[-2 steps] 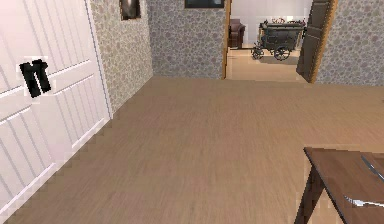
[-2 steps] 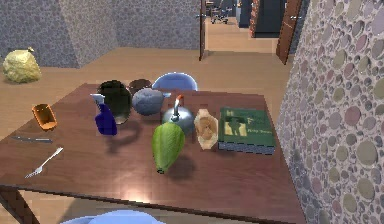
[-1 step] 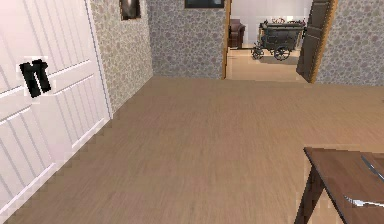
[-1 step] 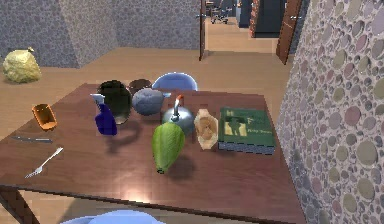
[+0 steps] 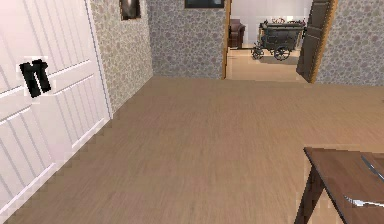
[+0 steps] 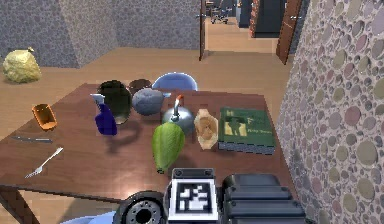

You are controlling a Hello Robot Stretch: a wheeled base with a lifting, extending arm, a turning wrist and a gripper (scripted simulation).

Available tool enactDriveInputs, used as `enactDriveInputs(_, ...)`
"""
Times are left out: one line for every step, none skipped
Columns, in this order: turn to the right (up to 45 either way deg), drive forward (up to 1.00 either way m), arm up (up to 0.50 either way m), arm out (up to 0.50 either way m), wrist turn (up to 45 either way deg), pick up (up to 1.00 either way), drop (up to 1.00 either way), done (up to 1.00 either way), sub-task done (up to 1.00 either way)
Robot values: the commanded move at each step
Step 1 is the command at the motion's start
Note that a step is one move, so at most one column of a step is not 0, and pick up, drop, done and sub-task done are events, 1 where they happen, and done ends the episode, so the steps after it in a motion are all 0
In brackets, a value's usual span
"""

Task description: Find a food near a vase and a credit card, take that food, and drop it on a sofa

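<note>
While the forward view looks over bare wood floor [image 5: 200,140], 2 white doors [image 5: 45,100] with black handles [image 5: 36,77] stand at the left. Upper right: a doorway [image 5: 262,62] with a wheeled cart [image 5: 277,40] in the room beyond and a dark door leaf [image 5: 315,40] beside it. Lower right: a brown table corner [image 5: 340,175] with a fork [image 5: 365,203] on it.

Arm side view: a wood table [image 6: 100,165] spans the middle. Left part: a small orange thing [image 6: 42,115], a knife [image 6: 30,138], the same fork [image 6: 45,160]. Centre: a dark green pot [image 6: 117,98], a blue vase [image 6: 105,121] just in front of it, a grey teapot [image 6: 150,99] and a silver round thing [image 6: 178,117]. The green oblong food [image 6: 167,147] lies on the table at centre, below the silver thing and near the vase. To its right are a tan lump [image 6: 206,128], then a green book [image 6: 247,128]. A yellow sack [image 6: 20,66] sits on the floor, upper left. The gripper [image 6: 143,209] is at the bottom edge, left of 1 white marker square [image 6: 192,195]. I cannot tell its jaw state or whether it holds anything.
</note>
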Motion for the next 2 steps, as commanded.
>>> enactDriveInputs(0.0, 0.0, 0.0, 0.3, 0.0, 0.0, 0.0, 0.0, 0.0)
enactDriveInputs(0.0, 0.0, 0.0, 0.0, 45.0, 0.0, 0.0, 0.0, 0.0)
